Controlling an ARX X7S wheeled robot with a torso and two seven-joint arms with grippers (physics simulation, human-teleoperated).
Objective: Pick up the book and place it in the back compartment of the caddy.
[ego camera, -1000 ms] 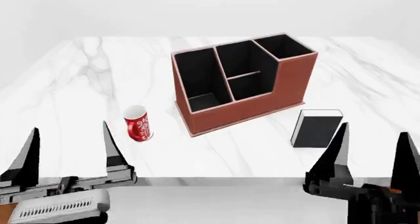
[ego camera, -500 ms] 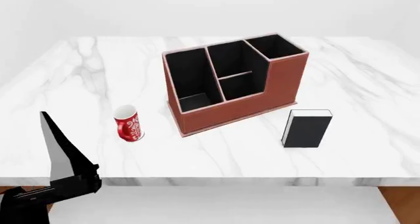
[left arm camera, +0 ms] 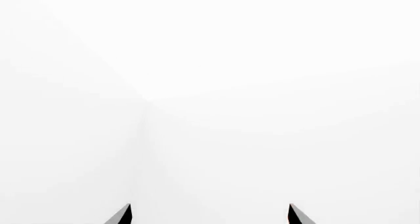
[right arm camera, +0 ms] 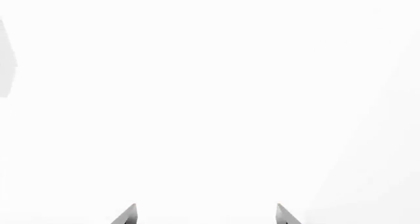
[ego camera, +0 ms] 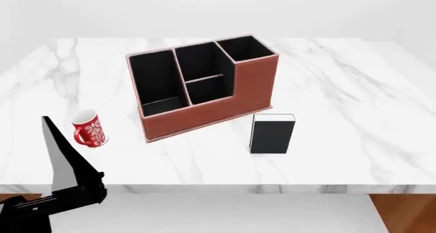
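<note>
The book (ego camera: pixel 272 134) is standing upright on the tabletop (ego camera: pixel 354 105), long axis vertical, just right of the caddy (ego camera: pixel 204 90). Left gripper (left arm camera: pixel 208 215) and right gripper (right arm camera: pixel 205 214) fingers are spread, gripping nothing, facing blank background. Nearer arm: cannot tell.

- The table (ego camera: pixel 354 105) looks like white marble with grey veins, smooth and faintly glossy.
- The caddy (ego camera: pixel 256 85) has a reddish-brown, leather-like matt skin and matt black lining.
- The book (ego camera: pixel 271 136) has a plain matt black cover and white paper edges.
- The mug (ego camera: pixel 89 128) is red with white patterning, perhaps glazed ceramic.
- The left gripper (ego camera: pixel 65 166) has matt black fingers, probably plastic.
</note>
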